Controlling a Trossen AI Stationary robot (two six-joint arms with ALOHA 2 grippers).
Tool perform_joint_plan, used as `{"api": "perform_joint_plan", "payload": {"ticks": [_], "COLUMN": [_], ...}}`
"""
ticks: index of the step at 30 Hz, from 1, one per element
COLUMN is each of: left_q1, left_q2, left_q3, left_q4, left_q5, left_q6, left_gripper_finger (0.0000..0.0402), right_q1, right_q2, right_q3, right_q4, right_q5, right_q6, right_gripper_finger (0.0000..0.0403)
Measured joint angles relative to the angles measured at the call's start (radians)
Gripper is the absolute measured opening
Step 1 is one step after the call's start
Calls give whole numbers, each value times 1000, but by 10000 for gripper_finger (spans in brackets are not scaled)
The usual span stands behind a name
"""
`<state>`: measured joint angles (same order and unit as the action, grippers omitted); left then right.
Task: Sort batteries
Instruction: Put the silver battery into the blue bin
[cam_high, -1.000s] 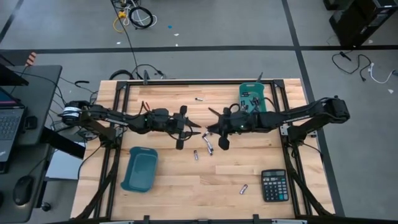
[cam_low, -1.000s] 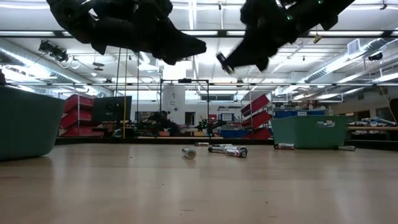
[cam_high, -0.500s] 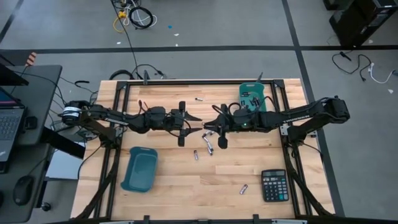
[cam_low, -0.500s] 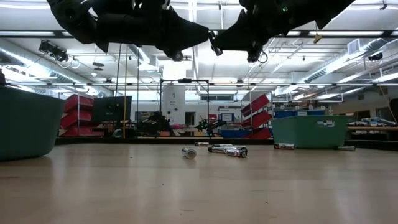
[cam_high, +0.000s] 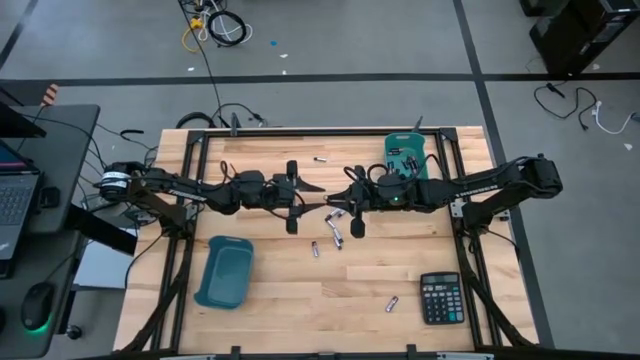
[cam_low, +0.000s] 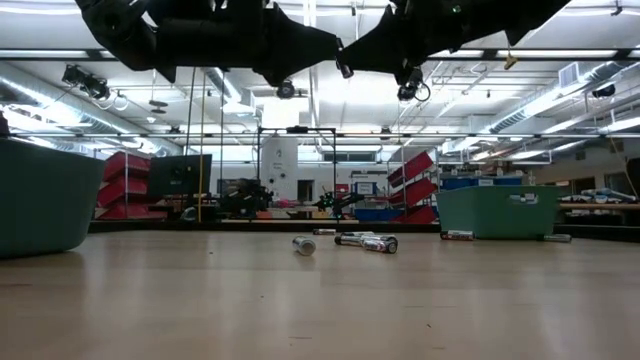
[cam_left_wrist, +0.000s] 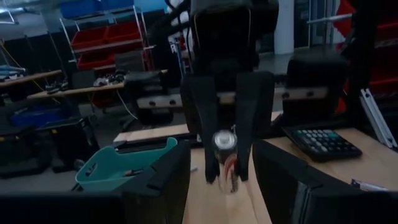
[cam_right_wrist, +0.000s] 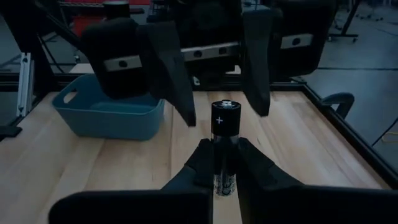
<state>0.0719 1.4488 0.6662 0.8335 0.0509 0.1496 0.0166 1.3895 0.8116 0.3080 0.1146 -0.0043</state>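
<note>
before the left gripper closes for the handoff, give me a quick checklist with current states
1. Right gripper clamped on the battery: ok.
2. Left gripper open, a finger each side of the battery's tip: ok.
3. Both grippers well above the table: ok.
4. Battery's plus end points up: ok.
5. Enough battery free beyond the right fingers: ok.
6. Blue bin unobstructed for the drop: ok.

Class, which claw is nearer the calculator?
Right. The right claw hangs mid-table holding a battery, on the calculator's side; the left claw faces it, farther off.
</note>
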Motion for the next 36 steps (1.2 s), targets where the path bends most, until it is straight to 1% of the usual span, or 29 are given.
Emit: {"api": "perform_joint_plan", "payload": {"ticks": [14,22,36], "left_q1": [2,3,14], "left_q2": [5,5,34], "left_q3": [0,26,27], "left_q4": [36,39,77], "left_q5": [2,-1,-2], "left_q6": [-4,-4,-1], "left_gripper_finger": [175,175,171], "right_q1": [0,-9,-9], "right_q2": [0,0,0], "right_q3": [0,0,0], "right_q4": [38,64,65], "right_q5": [19,20,22], "right_q6": [-59,-96,-104], "right_gripper_finger": [27,27,27]}}
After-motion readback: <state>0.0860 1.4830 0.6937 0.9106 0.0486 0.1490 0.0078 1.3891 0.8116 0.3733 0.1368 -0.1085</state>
